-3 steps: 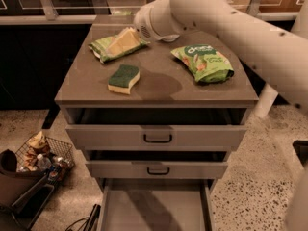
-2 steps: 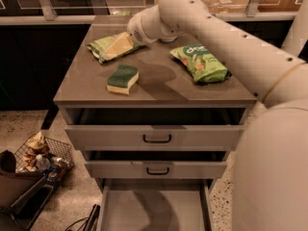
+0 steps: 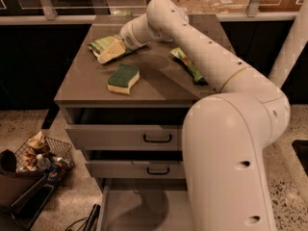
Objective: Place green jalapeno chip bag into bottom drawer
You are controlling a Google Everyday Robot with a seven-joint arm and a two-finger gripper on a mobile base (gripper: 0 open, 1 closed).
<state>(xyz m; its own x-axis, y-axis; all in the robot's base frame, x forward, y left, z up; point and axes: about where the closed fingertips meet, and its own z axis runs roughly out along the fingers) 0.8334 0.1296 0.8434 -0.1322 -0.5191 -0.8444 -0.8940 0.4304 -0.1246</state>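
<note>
The green jalapeno chip bag [image 3: 105, 46], flat and crinkled with a pale corner, lies at the back left of the grey cabinet top [image 3: 86, 88]. My gripper [image 3: 122, 41] is at the bag's right end, at the tip of the white arm that reaches in from the lower right. The wrist hides the gripper's tip and its contact with the bag. The bottom drawer [image 3: 137, 211] is pulled open below two shut drawers, and its grey floor shows.
A green-topped yellow sponge [image 3: 123, 78] lies mid-top. A brighter green bag [image 3: 185, 61] lies to the right, partly behind my arm. The two upper drawers [image 3: 120, 137] have dark handles. A wire basket of clutter [image 3: 41, 158] stands on the floor at left.
My gripper has moved left and down to the right end of the chip bag. My arm now fills much more of the right side of the view.
</note>
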